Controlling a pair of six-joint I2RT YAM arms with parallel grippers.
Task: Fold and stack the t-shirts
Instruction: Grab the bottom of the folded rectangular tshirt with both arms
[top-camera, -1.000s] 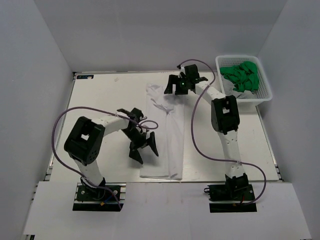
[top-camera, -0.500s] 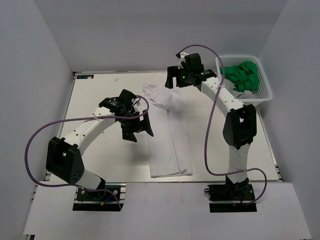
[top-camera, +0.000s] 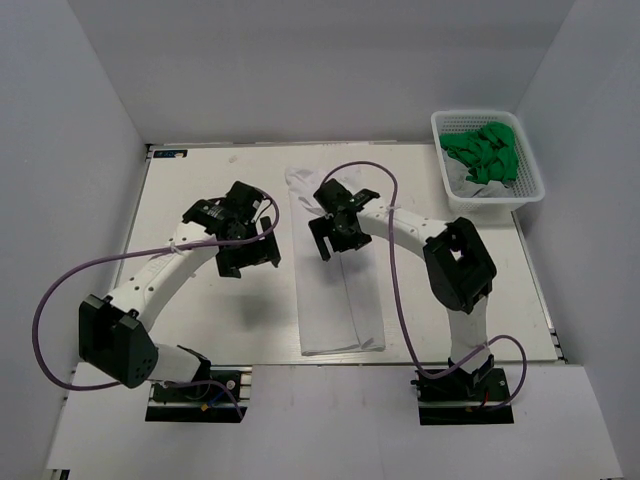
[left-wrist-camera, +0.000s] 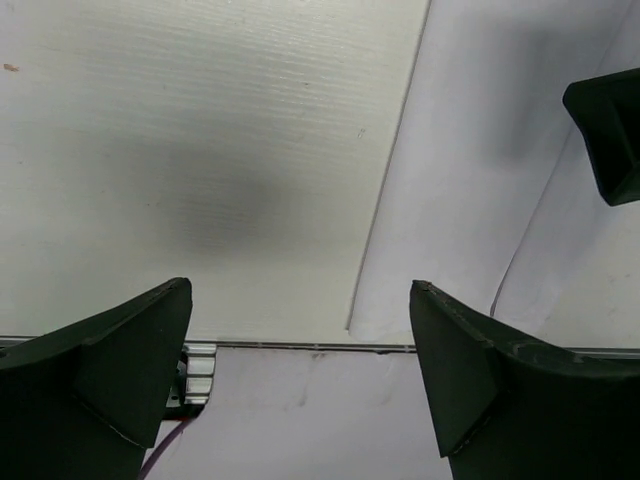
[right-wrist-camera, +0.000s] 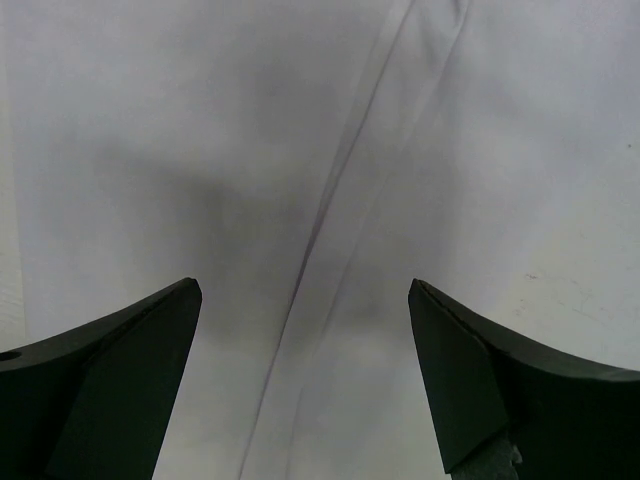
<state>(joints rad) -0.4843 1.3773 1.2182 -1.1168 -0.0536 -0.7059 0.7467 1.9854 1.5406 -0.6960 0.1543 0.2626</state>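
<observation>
The long folded white t-shirt (top-camera: 345, 310) lies down the middle of the flat white table (top-camera: 200, 190). Its near end is close to the table's near edge. There is bare table on both sides of it. The left gripper (top-camera: 250, 255) hangs over bare table just beside the shirt's left edge, with its fingers spread wide and nothing in them. The right gripper (top-camera: 335, 240) hangs over the shirt's far half, with its elbow bent and its fingers also spread. The white plastic basket (top-camera: 530, 190) of green cloth (top-camera: 485, 150) sits in the far right corner.

Plain white t-shirt (top-camera: 340, 300) on a cream, finely ribbed table (top-camera: 200, 190). Bright green cloth (top-camera: 485, 150) in a white lattice basket (top-camera: 490, 114). Purple cables (top-camera: 360, 164) trail along white arms (top-camera: 165, 268)
</observation>
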